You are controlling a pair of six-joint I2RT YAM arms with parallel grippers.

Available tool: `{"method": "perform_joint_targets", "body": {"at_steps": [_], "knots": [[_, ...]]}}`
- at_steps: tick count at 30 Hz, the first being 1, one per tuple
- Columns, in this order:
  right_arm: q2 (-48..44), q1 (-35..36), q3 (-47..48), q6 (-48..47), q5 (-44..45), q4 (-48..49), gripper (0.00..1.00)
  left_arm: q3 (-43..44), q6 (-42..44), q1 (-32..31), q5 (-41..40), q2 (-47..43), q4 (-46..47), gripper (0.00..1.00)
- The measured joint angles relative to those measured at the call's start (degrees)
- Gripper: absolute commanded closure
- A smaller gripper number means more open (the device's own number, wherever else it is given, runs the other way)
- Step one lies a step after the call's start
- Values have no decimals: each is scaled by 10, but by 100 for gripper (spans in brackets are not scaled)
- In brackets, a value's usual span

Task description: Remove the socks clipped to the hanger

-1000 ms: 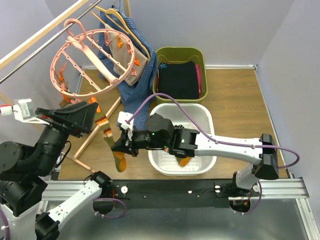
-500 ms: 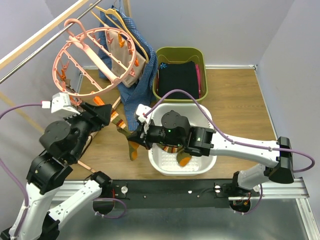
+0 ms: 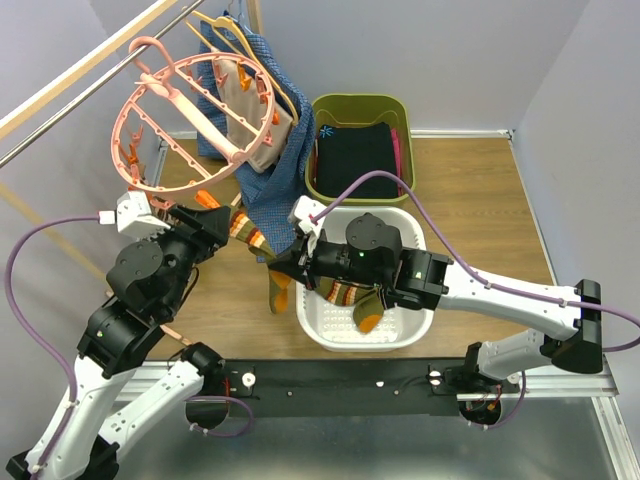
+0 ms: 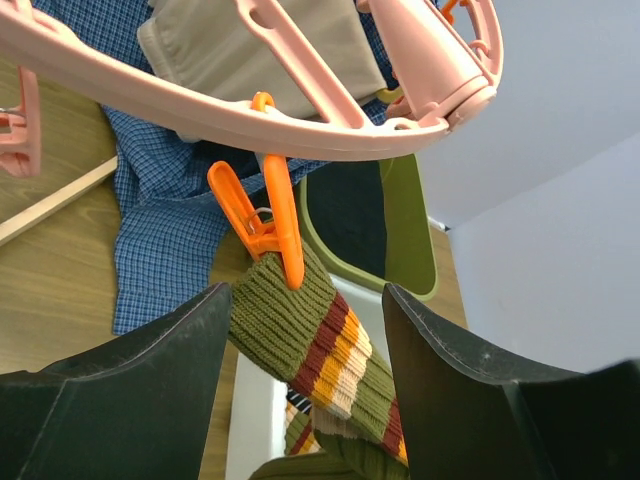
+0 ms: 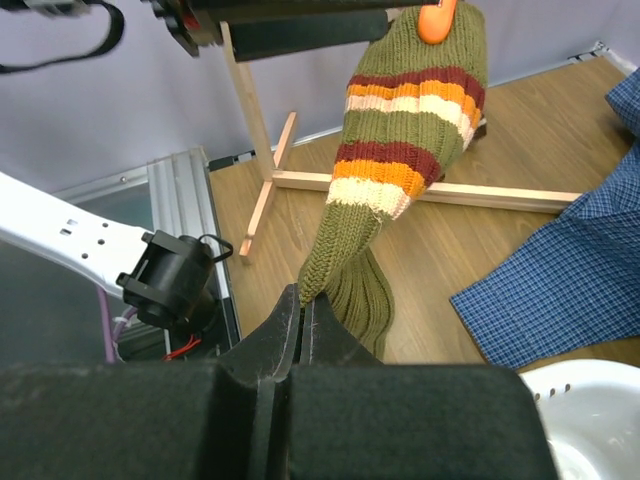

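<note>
Seemingly soft and light, 1 olive striped knit sock (image 5: pixel 400 150) hung from an orange plastic clip (image 4: pixel 270 225) on the salmon-pink ring hanger (image 4: pixel 200 110); right gripper (image 5: pixel 303 305) pinched its heel edge, left gripper (image 4: pixel 305 310) gaped around its cuff.

Overhead cam; wrist cams close on sock (image 4: pixel 300 330)

Green bin (image 3: pixel 360 99), white basket (image 3: pixel 322 322), blue shirt (image 3: pixel 270 195)
</note>
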Motion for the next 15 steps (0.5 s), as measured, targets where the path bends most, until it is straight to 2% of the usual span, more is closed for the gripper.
{"method": "perform_joint_targets", "body": {"at_steps": [15], "knots": [[-14, 0, -3, 13, -3, 0, 99, -118, -13, 0, -50, -56, 169, 31]]}}
